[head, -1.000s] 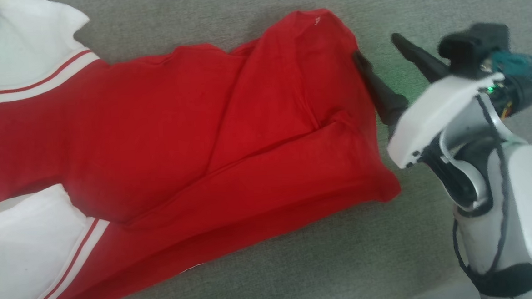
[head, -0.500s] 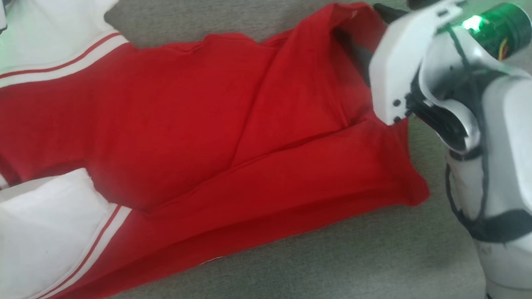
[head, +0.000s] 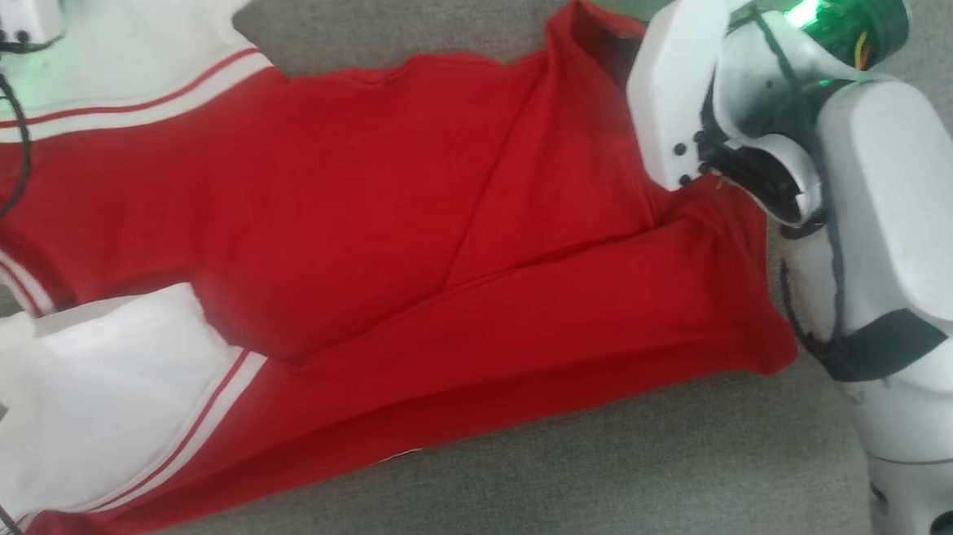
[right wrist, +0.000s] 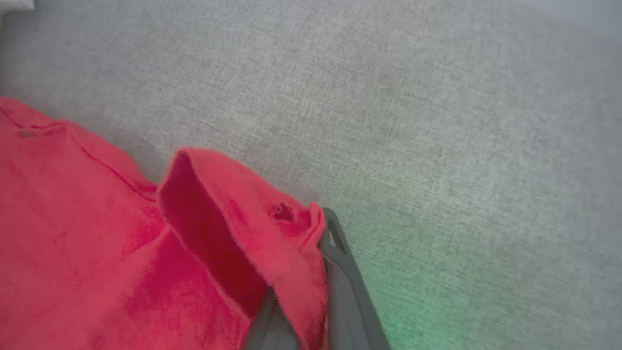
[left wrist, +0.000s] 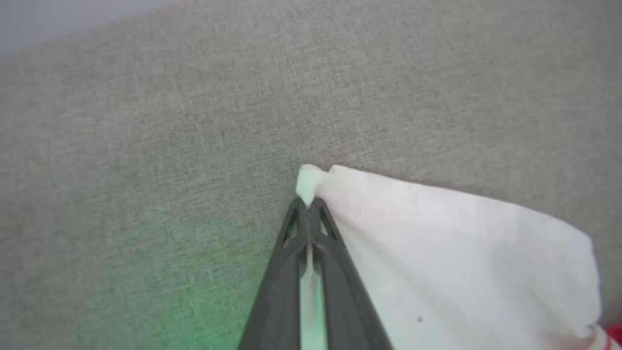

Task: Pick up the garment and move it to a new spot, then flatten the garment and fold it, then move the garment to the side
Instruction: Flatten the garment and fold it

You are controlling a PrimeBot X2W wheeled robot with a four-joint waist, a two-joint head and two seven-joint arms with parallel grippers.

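Across the grey woven surface (head: 619,488) lies the garment (head: 410,246), rumpled soft red cloth with white striped sleeves, its far corner hidden by the bent pale right arm (head: 872,198). The right gripper (right wrist: 323,231) clamps the red hem, one finger buried under it; the left gripper (left wrist: 307,206) pinches a white sleeve corner.

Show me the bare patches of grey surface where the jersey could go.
Widest free patch: grey surface below the garment. A narrower strip lies above it, between the white sleeve and the red corner. Crowded at right, where the right arm stands against the cloth.
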